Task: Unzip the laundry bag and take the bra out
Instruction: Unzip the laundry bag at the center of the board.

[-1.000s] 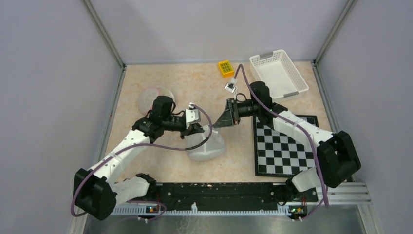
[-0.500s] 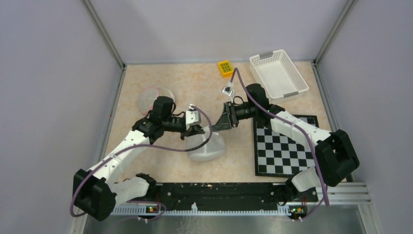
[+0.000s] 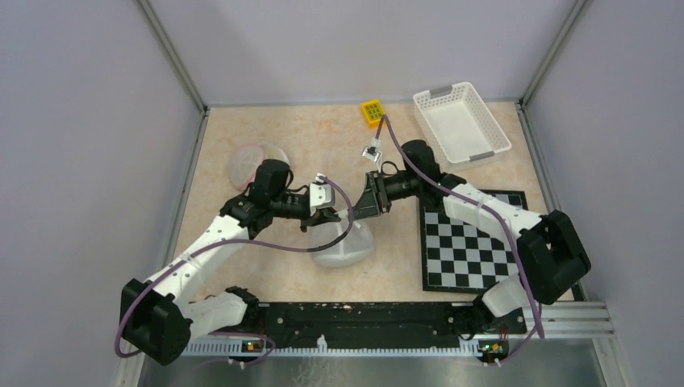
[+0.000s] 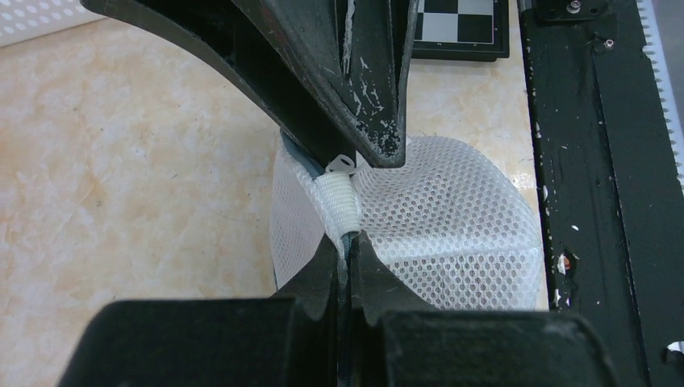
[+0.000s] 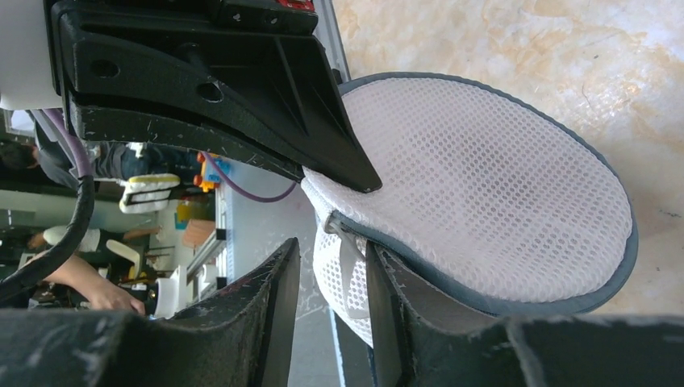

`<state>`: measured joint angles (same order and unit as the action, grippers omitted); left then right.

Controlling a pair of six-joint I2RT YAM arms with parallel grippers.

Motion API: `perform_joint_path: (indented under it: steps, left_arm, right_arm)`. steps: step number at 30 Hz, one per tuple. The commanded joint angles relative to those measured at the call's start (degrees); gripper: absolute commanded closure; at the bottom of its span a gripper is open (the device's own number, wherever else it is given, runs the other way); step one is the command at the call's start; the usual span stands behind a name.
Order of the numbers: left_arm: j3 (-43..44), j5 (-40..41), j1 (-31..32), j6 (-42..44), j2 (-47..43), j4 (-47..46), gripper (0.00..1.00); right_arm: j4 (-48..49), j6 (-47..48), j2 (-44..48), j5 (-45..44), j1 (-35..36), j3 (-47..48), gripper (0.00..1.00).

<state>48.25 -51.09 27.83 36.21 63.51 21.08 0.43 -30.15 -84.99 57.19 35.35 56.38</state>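
1. In the overhead view, the left end effector (image 3: 331, 216) and the right end effector (image 3: 355, 213) are covering the zipper edge of the laundry bag (image 3: 345, 250).
2. The mesh is hiding whatever is lying inside.
3. In the left wrist view, the picture's edge is cutting off the basket (image 4: 36, 16) and the checkerboard (image 4: 456, 24).

Bag (image 3: 343, 246): white mesh, grey trim. Board (image 3: 472, 242): black-white checks. Basket (image 3: 461, 122): white. Block (image 3: 373, 111): yellow. Bench (image 3: 298, 137): beige marble. My fingers (image 4: 314, 278): black.

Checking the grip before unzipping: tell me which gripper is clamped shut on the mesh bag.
The left gripper: its fingers pinch the white tab on the mesh bag. The right gripper shows a gap between its fingers.
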Motion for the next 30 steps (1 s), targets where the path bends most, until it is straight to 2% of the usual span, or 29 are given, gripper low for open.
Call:
perform_joint_path:
  steps: [1,5,10,13,22,30]
  left_arm:
    - [2.86,-2.48,1.15,-0.33,-0.23,-2.54,1.0]
    - [2.9,-2.52,1.72,-0.43,-0.21,-2.63,1.0]
    - [2.54,-1.84,1.79,0.03,-0.48,-2.14,1.0]
    - [1.97,-0.65,1.76,-0.31,-1.03,-1.68,1.0]
    - [1.34,4.84,0.79,1.55,-3.07,0.75,1.0]
    - [1.71,5.33,-0.24,5.45,-2.21,0.78,1.0]
  right_arm:
    - [2.6,-0.1,-0.78,-0.61,0.59,3.05,0.65]
    - [2.32,-0.18,-1.47,-1.17,0.57,3.9,0.7]
    - [1.55,0.08,-1.39,-1.86,0.52,3.84,0.86]
    - [0.45,0.84,-0.74,-2.84,0.14,3.61,1.0]
    - [-7.77,6.86,2.3,-8.97,-4.31,2.8,1.0]
    - [-9.44,9.85,3.43,-11.57,-5.21,2.67,1.0]
